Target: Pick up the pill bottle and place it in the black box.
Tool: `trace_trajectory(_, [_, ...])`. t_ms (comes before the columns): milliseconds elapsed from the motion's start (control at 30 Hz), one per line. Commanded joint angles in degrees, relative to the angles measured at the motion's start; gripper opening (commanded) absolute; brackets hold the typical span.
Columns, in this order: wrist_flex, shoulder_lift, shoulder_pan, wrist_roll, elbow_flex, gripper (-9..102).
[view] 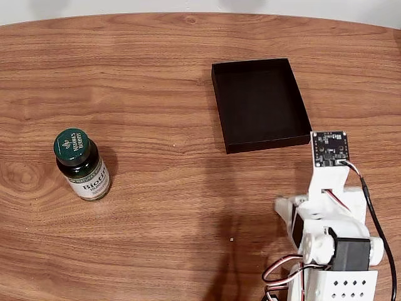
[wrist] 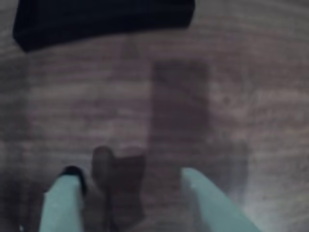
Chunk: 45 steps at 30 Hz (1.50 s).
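Wood-grain counter carries the pill bottle upright near its left edge and the black box toward the far edge. Gripper, blurred in the wrist view, appears spread and empty. Risk: a high approach may topple the bottle.

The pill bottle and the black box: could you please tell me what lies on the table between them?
Nothing: in the fixed view, the stretch between the pill bottle and the black box is bare wooden table.
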Motion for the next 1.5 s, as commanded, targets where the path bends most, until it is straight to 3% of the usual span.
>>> trace_trajectory(0, [-10.8,0.1,-4.7,-2.1,-0.5,42])
trace_trajectory(100, [-14.8,0.1,-9.1,-3.5,-0.5,52])
trace_trajectory(433, [-30.5,0.0,-25.8,-3.2,-0.5,50])
trace_trajectory(700, [-42.5,-1.8,-32.0,2.8,-0.5,51])
trace_trajectory(967, [-42.4,-2.0,-38.5,0.2,-0.5,47])
trace_trajectory(1000, [-43.2,-3.7,-39.6,-0.4,-0.5,47])
trace_trajectory(1267, [-72.9,-41.0,-46.8,-5.0,-6.6,48])
trace_trajectory(1467, [-78.7,-47.9,-53.0,-4.6,-7.1,47])
